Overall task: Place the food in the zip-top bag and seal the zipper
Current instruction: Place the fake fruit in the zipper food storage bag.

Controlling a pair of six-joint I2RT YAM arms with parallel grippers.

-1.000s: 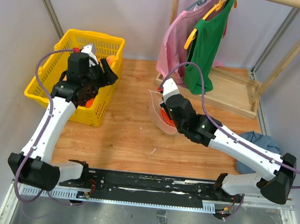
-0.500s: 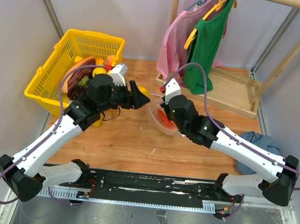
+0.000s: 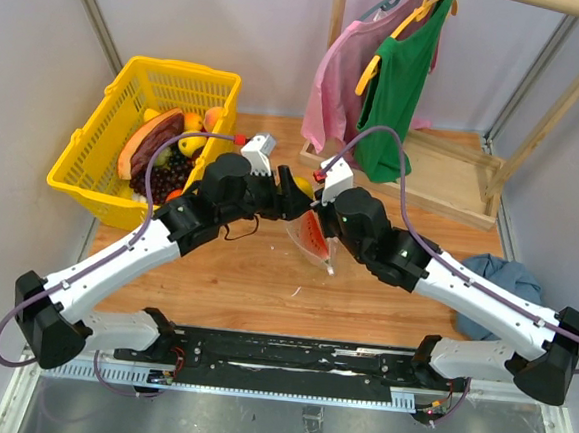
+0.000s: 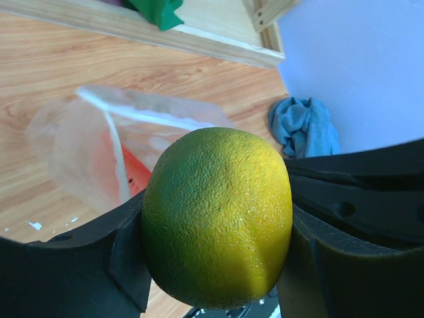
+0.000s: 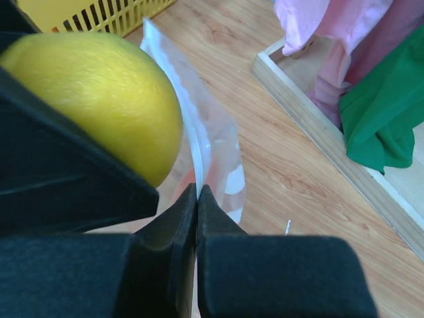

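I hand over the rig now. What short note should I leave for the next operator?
The left gripper holds the lemon near the mouth of the bag.
The right gripper is shut on the bag rim.
Done: the watermelon slice is in the bag.
Left: drop the lemon in, move the other fruit from the basket, seal the zipper.

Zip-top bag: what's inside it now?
A red watermelon slice shows through the zip-top bag. The lemon in the left pincer covers the rest of the interior.
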